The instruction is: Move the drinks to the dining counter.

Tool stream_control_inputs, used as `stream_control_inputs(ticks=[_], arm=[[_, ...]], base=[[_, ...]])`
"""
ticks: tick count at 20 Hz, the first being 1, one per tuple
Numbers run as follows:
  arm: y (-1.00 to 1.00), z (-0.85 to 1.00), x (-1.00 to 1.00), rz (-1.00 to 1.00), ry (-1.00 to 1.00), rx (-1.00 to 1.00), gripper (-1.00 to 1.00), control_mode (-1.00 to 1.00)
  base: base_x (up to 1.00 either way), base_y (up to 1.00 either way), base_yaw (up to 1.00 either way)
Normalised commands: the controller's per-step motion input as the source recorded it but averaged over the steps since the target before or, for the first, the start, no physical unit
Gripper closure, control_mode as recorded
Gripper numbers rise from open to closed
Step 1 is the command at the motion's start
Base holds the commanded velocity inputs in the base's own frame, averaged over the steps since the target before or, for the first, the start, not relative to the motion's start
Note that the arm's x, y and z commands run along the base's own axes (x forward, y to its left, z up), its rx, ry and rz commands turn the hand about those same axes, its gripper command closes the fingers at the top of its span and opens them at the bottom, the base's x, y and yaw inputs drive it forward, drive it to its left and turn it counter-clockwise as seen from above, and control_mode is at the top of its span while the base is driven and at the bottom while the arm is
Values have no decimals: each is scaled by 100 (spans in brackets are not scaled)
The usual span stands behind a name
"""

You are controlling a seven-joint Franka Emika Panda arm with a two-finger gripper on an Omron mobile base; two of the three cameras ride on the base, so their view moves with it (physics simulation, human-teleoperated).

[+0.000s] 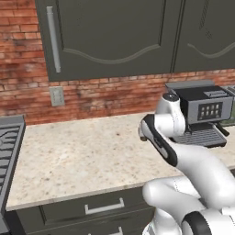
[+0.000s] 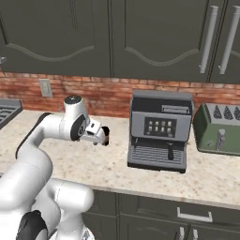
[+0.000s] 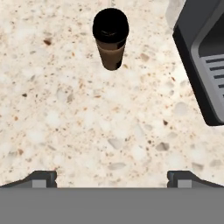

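Since my claw (image 3: 112,177) hangs spread apart above the surface (image 3: 65,109), the cup (image 3: 110,37) stands free, ready for grasping.

kitchen: stone counter (image 1: 78,156), coffee machine (image 2: 159,129), toaster (image 2: 218,129), cabinets (image 2: 117,37).

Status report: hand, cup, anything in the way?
Hand open, above counter. Brown cup upright ahead, untouched. Coffee machine close beside it.
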Motion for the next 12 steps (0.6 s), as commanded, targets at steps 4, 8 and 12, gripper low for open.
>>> stream_control_inputs(ticks=[4,8,12], arm=[[-14,0,42,0,3,0,-100,-100],[-12,0,43,0,2,0,-100,-100],[-1,-1,42,0,5,0,-100,-100]], base=[[0,0,0],[0,0,0],[0,0,0]])
